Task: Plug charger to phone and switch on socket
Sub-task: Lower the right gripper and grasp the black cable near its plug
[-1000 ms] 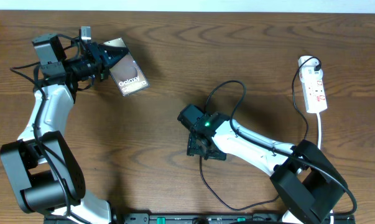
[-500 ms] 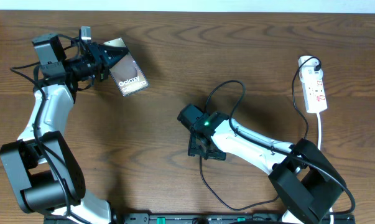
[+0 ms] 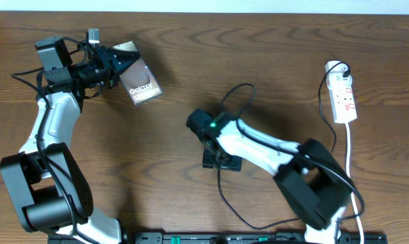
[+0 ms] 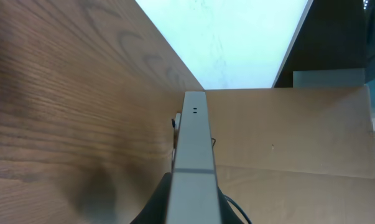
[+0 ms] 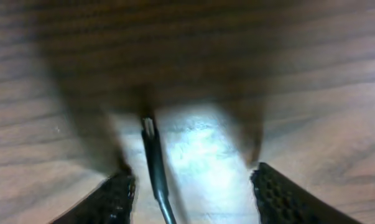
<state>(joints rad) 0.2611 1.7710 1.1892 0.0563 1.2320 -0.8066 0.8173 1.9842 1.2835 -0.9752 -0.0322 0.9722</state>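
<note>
The phone (image 3: 139, 83), a dark slab with white "Galaxy" lettering, is held tilted off the table at the upper left by my left gripper (image 3: 112, 66), which is shut on it. In the left wrist view its pale edge (image 4: 193, 162) runs up the middle between the fingers. The charger's black cable (image 3: 235, 102) loops across the middle of the table. My right gripper (image 3: 221, 161) is open and low over the table, with the cable's plug tip (image 5: 148, 127) lying between its fingers (image 5: 190, 193), untouched. The white socket strip (image 3: 344, 97) lies at the far right.
The socket's white cord (image 3: 351, 152) runs down the right side towards the table's front edge. The black cable trails on to the front edge near the right arm's base. A pale wall and cardboard-coloured panel show beyond the table in the left wrist view.
My right arm has swung its forearm and elbow to the left, and the cable loop near it has shifted left. The left arm and phone have not moved.
</note>
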